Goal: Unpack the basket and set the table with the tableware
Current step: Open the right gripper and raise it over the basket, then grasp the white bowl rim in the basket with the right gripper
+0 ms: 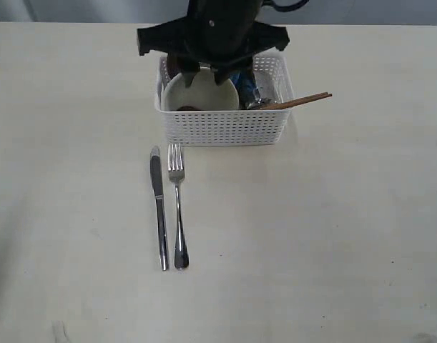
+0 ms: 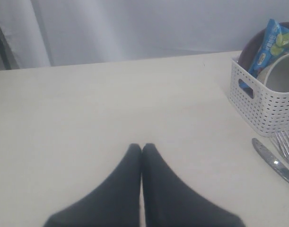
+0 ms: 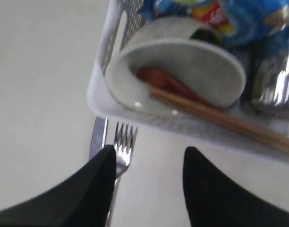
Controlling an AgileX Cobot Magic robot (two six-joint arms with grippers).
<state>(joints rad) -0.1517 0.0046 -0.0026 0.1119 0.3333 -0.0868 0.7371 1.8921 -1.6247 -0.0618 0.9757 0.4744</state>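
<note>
The white basket (image 1: 225, 127) stands at the back of the table (image 1: 332, 236). It holds the tilted cream bowl (image 3: 182, 61) with the red-brown spoon (image 3: 163, 80) inside, wooden chopsticks (image 3: 220, 116) sticking out over the rim, the steel cup (image 3: 274, 80) and the brown plate (image 2: 250, 47). The knife (image 1: 159, 207) and fork (image 1: 178, 207) lie side by side in front of the basket. My right gripper (image 3: 150, 153) hangs open above the basket's near wall, holding nothing. Off to the left, over bare table, my left gripper (image 2: 142, 147) is shut and empty.
A blue chip bag (image 2: 269, 45) leans in the basket behind the bowl. The right arm's black body (image 1: 211, 32) covers the basket's back part in the exterior view. Bare tabletop stretches to both sides of the cutlery.
</note>
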